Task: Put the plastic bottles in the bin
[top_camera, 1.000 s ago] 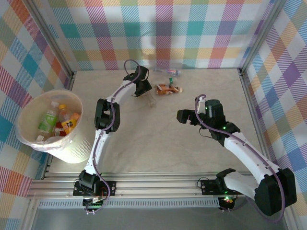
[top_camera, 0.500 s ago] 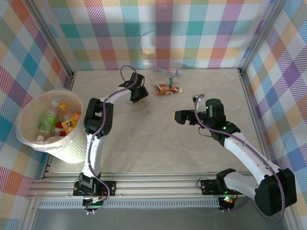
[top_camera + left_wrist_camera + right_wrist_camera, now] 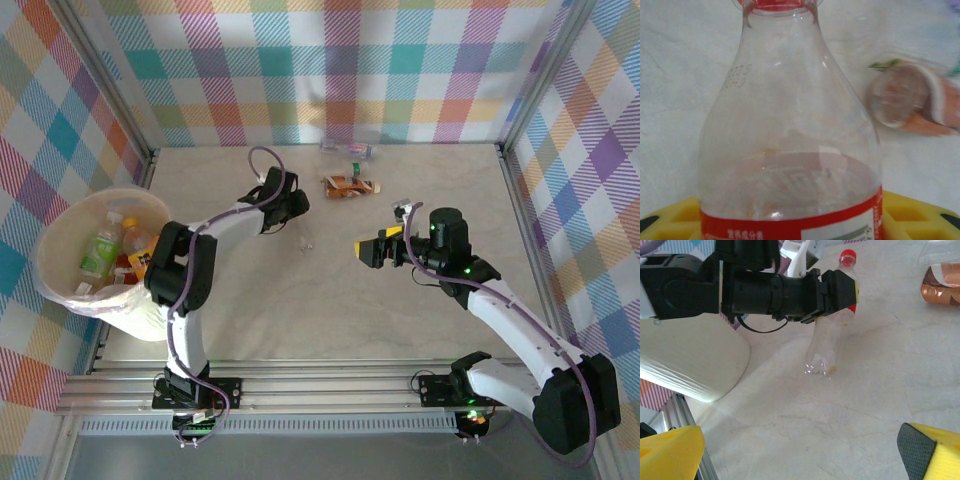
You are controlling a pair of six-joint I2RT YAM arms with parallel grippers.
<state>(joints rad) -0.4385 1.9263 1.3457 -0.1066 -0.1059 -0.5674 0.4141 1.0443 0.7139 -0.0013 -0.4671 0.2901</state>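
Left gripper (image 3: 291,204): I am seeing it clamped on the red-label bottle (image 3: 824,340), with the yellow pads (image 3: 912,212) pressing at the label band below the neck.

Red-label bottle: it is hanging slantwise from that grip over the table (image 3: 330,310), left of the table's middle. Its red cap (image 3: 847,256) is pointing far and its clear base is pointing near. I cannot tell whether the base is touching the surface.

Change over the last second: the left gripper is pulling nearer and leftward, away from the brown-label bottle (image 3: 350,186) it was beside. The held bottle is travelling with it, and the arm's elbow (image 3: 172,268) is swinging toward the bin (image 3: 152,312).

Right gripper (image 3: 368,250): its jaws are standing wide apart and gripping nothing. It is hovering right of the held bottle and has slid a little left since a second ago.

Bin: it is standing at the left edge, well apart from the held bottle. Green- and orange-labelled bottles (image 3: 100,252) are already lying inside, unchanged.

Loose bottles: the brown-label bottle and a clear bottle (image 3: 347,149) by the far wall are lying where they were.
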